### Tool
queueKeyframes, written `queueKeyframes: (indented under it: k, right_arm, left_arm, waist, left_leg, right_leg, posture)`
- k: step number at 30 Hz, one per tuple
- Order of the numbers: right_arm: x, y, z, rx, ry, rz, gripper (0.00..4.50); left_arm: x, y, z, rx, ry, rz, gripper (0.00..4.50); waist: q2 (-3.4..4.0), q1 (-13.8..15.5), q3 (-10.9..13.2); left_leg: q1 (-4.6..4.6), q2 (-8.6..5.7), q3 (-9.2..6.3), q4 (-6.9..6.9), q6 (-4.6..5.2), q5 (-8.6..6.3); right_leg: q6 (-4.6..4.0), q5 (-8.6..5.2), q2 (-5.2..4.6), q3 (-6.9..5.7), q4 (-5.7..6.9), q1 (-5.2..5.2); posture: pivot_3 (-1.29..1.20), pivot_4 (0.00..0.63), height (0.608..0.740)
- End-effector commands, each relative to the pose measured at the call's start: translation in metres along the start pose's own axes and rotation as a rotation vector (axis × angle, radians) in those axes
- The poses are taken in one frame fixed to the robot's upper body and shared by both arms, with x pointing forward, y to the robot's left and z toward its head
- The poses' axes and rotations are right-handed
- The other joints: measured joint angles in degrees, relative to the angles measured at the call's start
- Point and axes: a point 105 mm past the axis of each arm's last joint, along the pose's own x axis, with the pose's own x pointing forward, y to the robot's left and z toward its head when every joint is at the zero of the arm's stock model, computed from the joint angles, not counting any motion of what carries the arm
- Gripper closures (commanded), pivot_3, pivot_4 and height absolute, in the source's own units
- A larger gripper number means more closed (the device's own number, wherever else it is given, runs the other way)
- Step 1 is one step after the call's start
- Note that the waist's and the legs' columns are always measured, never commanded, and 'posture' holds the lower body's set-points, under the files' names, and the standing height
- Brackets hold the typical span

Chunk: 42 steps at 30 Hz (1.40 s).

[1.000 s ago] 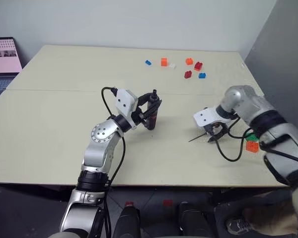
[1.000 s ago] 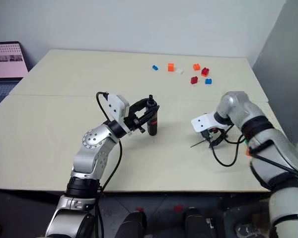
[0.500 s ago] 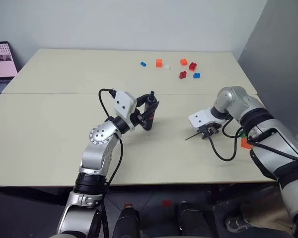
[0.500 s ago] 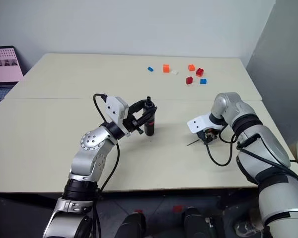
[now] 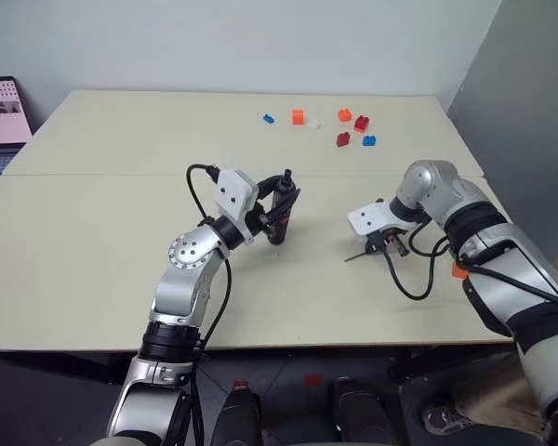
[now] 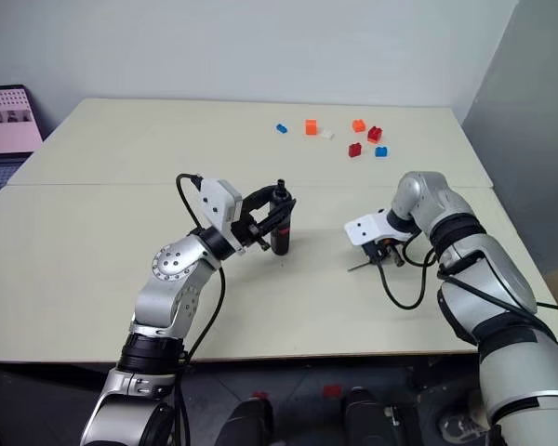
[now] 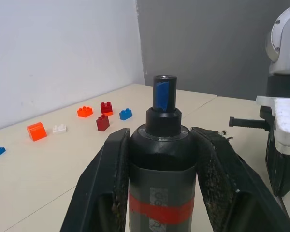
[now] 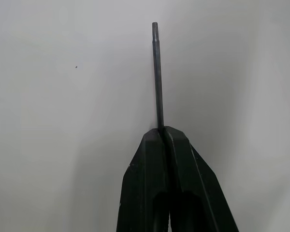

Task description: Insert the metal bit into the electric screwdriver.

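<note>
**Ana:** Metal bit [image 8: 157,72], the thin dark grey needle-like rod: the right gripper [image 5: 388,243] is clenched on one end of it down at the cream table [image 5: 102,242], and the rest sticks out past the fingertips, low over the surface. The hold looks very short to me, so it could swivel or slip out when lifted.

**Ben:** And the slim black electric screwdriver with the red band [image 7: 161,159]?

**Ana:** Upright, grasped between the fingers of the left gripper [image 5: 277,206], well apart from the bit. Its socket is small; a tilted bit would likely miss it or knock the tool askew.

**Ben:** Counts?

**Ana:** One bit, one screwdriver, two grippers. At the far edge, small plastic toy bricks [image 5: 352,128]: I count three orange, two red, two blue and one white, eight altogether. They look too distant to interfere.
</note>
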Motion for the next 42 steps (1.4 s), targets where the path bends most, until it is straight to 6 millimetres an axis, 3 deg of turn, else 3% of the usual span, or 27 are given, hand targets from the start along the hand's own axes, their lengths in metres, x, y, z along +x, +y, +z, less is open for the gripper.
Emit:
queueKeyframes:
  k: [1,7,12,16,21,30,42]
  right_arm:
    - [-0.035,-0.013,0.021,-0.014,-0.175,-0.143,4.50]
    - [-0.086,-0.008,0.048,0.085,-0.521,-0.431,4.50]
    - [-0.103,0.005,0.057,0.267,-0.737,-0.609,4.50]
    - [-0.131,0.002,0.063,0.473,-1.030,-0.810,4.50]
    - [-0.153,-0.001,0.074,0.599,-1.250,-0.903,4.50]
    - [-0.156,-0.008,0.097,0.633,-1.366,-0.879,4.50]
    - [-0.153,-0.011,0.113,0.625,-1.404,-0.837,4.50]
  left_arm:
    - [0.003,0.002,0.005,-0.002,-0.022,0.024,2.89]
    - [0.006,0.011,0.019,-0.018,-0.081,0.138,2.89]
    - [0.008,0.009,0.026,-0.026,-0.103,0.170,2.89]
    - [0.011,0.006,0.029,-0.021,-0.103,0.179,2.89]
    - [0.017,0.002,0.039,-0.022,-0.123,0.172,2.89]
    - [0.022,-0.003,0.040,-0.012,-0.129,0.182,2.89]
    - [0.024,-0.002,0.034,-0.007,-0.114,0.197,2.89]
  waist:
    - [0.01,0.05,0.01]
    - [0.08,0.69,0.05]
    - [0.08,1.08,0.05]
    - [0.08,0.97,0.06]
    - [0.09,1.08,0.06]
    - [0.09,1.02,0.06]
    - [0.10,0.80,0.06]
  left_leg:
    - [0.00,0.00,0.00,-0.01,0.00,0.00]
    - [-0.09,-0.01,-0.02,-0.06,0.00,0.00]
    - [-0.33,-0.03,-0.13,-0.07,-0.01,0.00]
    - [-0.35,-0.04,-0.11,-0.06,-0.01,0.00]
    - [-0.37,-0.04,-0.12,0.03,-0.01,0.00]
    - [-0.42,-0.04,-0.12,0.01,0.00,-0.01]
    - [-0.43,-0.04,-0.12,0.01,0.00,-0.01]
  right_leg:
    - [0.01,0.00,0.00,0.00,0.00,0.00]
    - [0.11,-0.01,0.00,0.01,-0.02,-0.03]
    - [0.21,0.00,-0.01,-0.07,-0.10,-0.14]
    - [0.22,0.00,-0.01,-0.06,-0.08,-0.20]
    - [0.08,-0.07,0.00,-0.06,-0.04,-0.20]
    - [0.08,-0.08,0.00,-0.06,-0.09,-0.21]
    - [0.00,-0.12,0.00,-0.06,-0.11,-0.22]
  posture:
    - [0.00,0.150,0.740]
    - [0.00,0.150,0.740]
    - [0.00,0.150,0.740]
    - [0.00,0.150,0.740]
    - [0.00,0.150,0.740]
    - [0.00,0.150,0.740]
    - [0.00,0.150,0.740]
